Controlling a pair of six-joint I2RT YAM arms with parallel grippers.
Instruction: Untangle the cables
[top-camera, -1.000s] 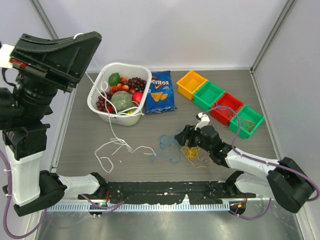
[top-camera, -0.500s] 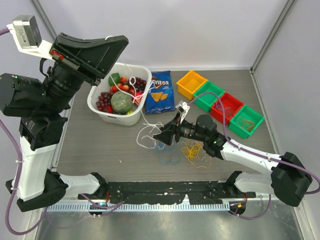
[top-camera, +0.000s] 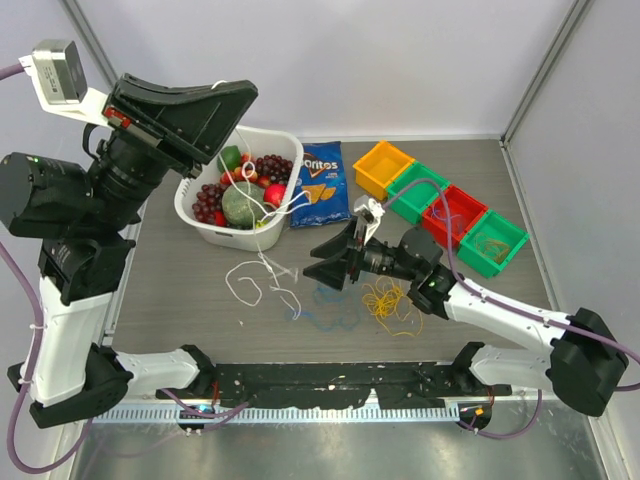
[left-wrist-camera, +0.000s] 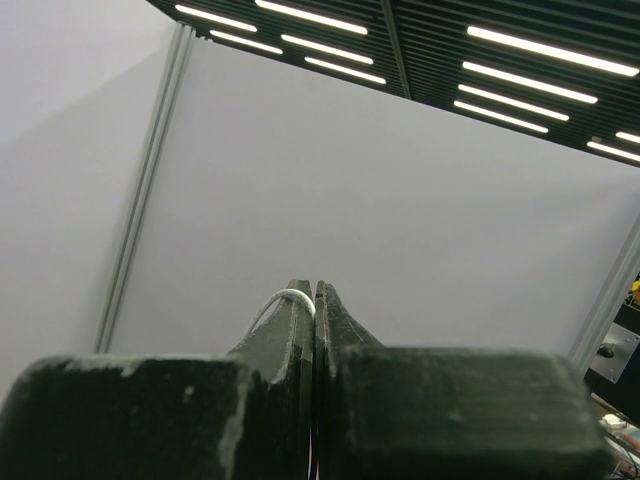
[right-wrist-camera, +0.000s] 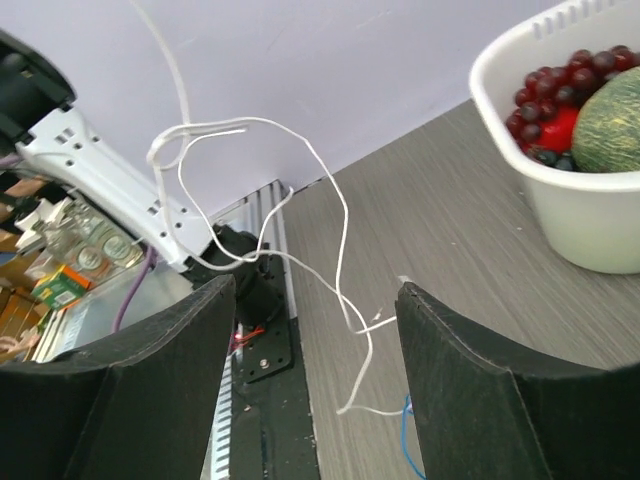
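A lab booth: plain grey walls (top-camera: 350, 60), aluminium frame posts (top-camera: 543, 65), strip ceiling lights (left-wrist-camera: 545, 50).

The left gripper (top-camera: 245, 97) was a broad black wedge of matte plastic, and up close its two flat fingers (left-wrist-camera: 285, 340) showed pale scuffs along the edges. Just behind it sat a small grey box camera (top-camera: 57, 70) on a white bracket. Further back came fat black cylindrical joints (top-camera: 40, 190), then a white square-sided link (top-camera: 60, 330). The right gripper (top-camera: 316, 264) had the same black tapered fingers (right-wrist-camera: 140, 400). These were backed by a white camera mount (top-camera: 372, 212), black motor housings (top-camera: 420, 250) and a long white forearm (top-camera: 500, 318). A thin purple cable (top-camera: 420, 182) arched behind that wrist. Farthest from both grippers, black bases were bolted to one black rail (top-camera: 330, 380).
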